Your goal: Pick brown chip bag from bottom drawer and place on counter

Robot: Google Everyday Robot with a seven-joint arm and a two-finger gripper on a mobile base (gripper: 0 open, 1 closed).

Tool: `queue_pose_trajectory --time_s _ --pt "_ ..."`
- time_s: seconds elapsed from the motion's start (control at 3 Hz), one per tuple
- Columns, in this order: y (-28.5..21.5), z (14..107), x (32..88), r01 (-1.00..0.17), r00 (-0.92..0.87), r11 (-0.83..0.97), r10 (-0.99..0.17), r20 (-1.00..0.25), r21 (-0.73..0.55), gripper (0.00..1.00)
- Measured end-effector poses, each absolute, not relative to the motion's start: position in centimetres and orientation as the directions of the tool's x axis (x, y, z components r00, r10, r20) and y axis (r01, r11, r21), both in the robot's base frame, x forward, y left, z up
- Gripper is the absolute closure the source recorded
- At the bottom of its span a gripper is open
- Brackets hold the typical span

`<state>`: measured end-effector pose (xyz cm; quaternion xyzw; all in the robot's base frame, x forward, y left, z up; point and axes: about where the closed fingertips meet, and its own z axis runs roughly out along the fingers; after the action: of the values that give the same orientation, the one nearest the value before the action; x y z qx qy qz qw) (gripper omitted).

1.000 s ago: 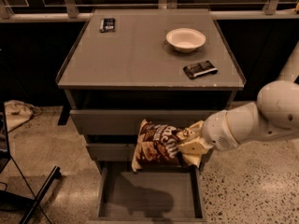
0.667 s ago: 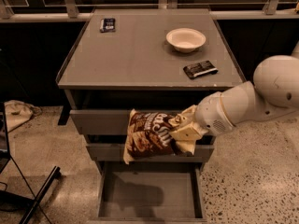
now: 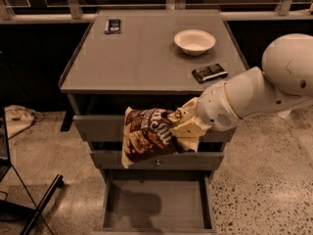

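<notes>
The brown chip bag point(image 3: 146, 135) is crinkled and dark brown with white lettering. It hangs in the air in front of the upper two drawers, held at its right end. My gripper point(image 3: 185, 127) is shut on the bag, its cream fingers point(image 3: 188, 131) wrapped around that end. The bottom drawer point(image 3: 157, 204) is pulled open below the bag, and its grey inside shows nothing in it. The counter point(image 3: 142, 53) is the flat grey top of the cabinet, just above and behind the bag.
On the counter stand a white bowl point(image 3: 194, 41), a flat black packet point(image 3: 210, 73) near the right edge, and a small dark packet point(image 3: 113, 26) at the back left. A black stand leg point(image 3: 41, 204) lies on the floor at left.
My gripper has lifted the brown chip bag up and to the left, from just over the open bottom drawer to the level of the upper drawers.
</notes>
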<state>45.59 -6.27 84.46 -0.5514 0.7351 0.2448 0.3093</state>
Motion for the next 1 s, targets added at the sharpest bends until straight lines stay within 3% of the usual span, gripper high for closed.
queue_pose_trajectory --time_s 1.0 --pt "-4.2 96.9 47.7 -0.945 0.014 0.232 -0.678 -0.735 -0.232 1.0"
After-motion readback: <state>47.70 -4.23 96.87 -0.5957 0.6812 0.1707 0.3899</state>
